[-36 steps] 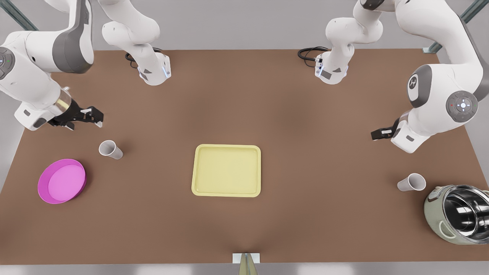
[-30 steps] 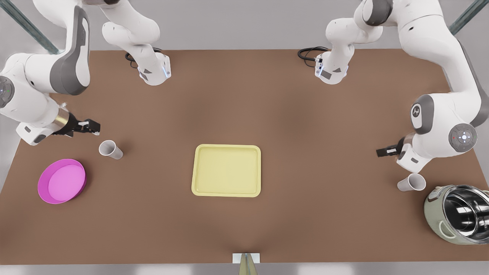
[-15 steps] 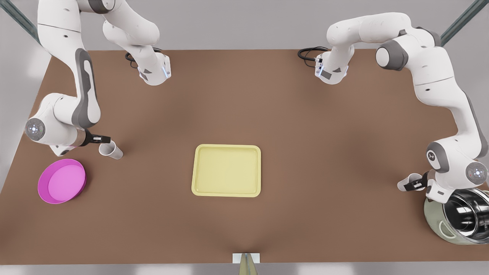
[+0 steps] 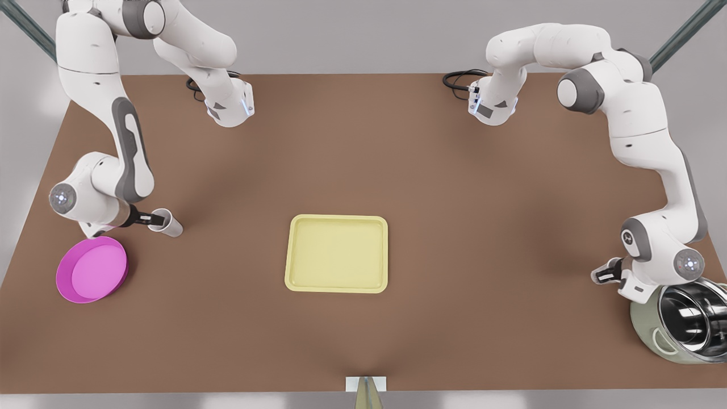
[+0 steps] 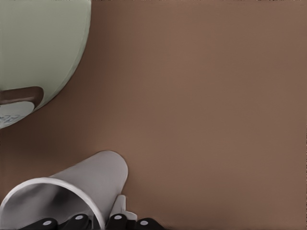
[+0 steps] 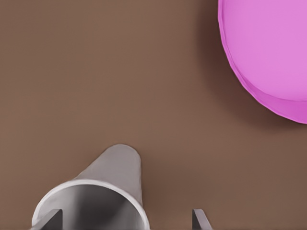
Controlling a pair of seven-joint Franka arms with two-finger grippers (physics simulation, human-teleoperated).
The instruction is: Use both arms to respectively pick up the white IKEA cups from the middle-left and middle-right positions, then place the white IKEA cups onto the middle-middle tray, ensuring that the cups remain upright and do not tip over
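Since dropping lower this last half second: right gripper [image 4: 152,218] open astride left cup [image 4: 168,223]; left gripper [image 4: 604,275] at right cup [image 5: 76,191], grip untellable; central tray [image 4: 337,217] awaiting both; grasps likely next.

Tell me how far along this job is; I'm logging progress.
Done: nothing yet; no cup is on the tray. In hand: the right gripper, open, is at the cup near the pink plate; the left gripper is at the other cup beside the steel pot. Left: grasping, lifting and setting both upright on the tray.
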